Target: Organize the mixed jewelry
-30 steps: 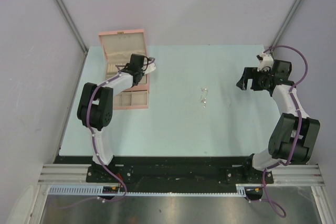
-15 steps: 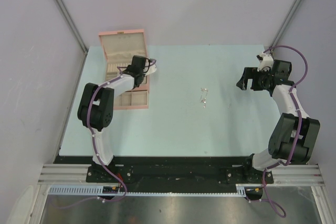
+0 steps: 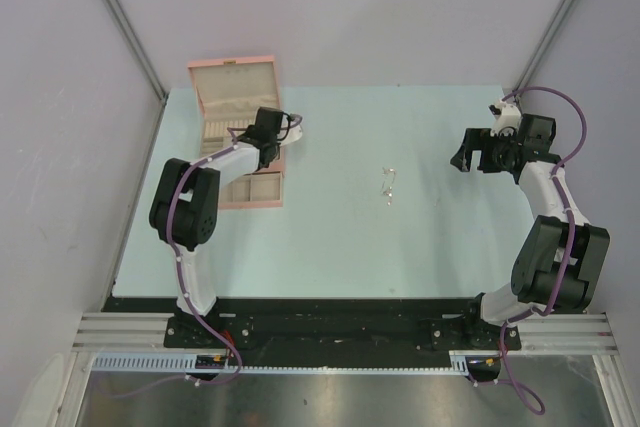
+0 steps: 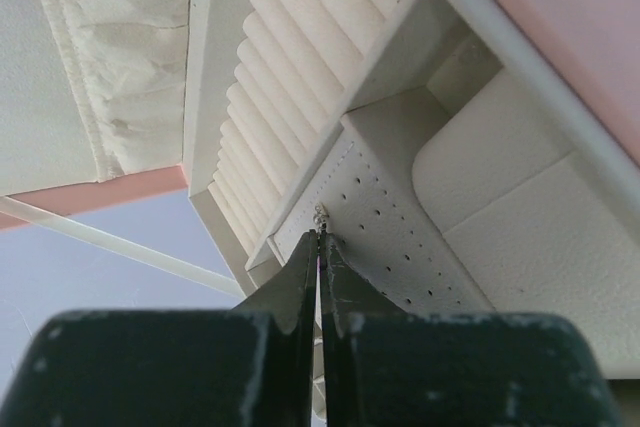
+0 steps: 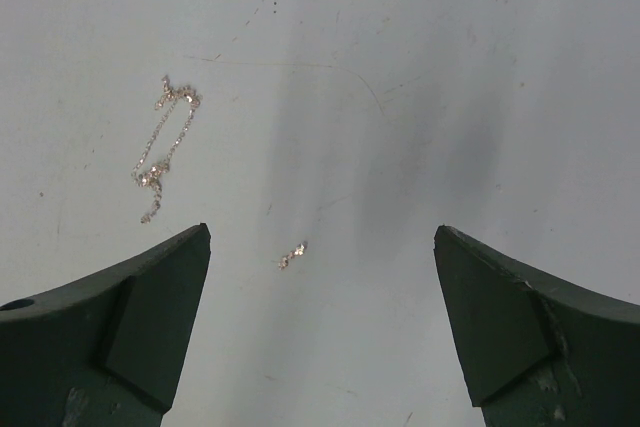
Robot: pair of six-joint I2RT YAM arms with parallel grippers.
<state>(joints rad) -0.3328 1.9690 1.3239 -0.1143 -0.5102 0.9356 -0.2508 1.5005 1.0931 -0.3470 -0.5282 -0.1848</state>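
Stud [image 4: 321,214]: pinched in closed left end effector [image 4: 319,247], over perforated panel [image 4: 400,227] of pink box [image 3: 232,87], upper left.
Right end effector [image 5: 321,229]: open, hovering, empty.
Chain [image 3: 388,185]: counter [image 3: 330,237] centre.
Risk: stud may miss its hole; alignment is hidden.

Table [image 3: 400,237]: pale blue-green top, flat, with faint scuffs and dark specks visible in the right wrist view. Far-left corner: a pink box [image 3: 255,190] sits directly on the surface, open, lid raised towards the back wall. Near centre, well apart from the box: a thin silvery chain [image 3: 388,182] lies loose and kinked. Just beside it, not touching: a tiny separate bit [image 5: 292,255] of the same metal. Both lie flat.
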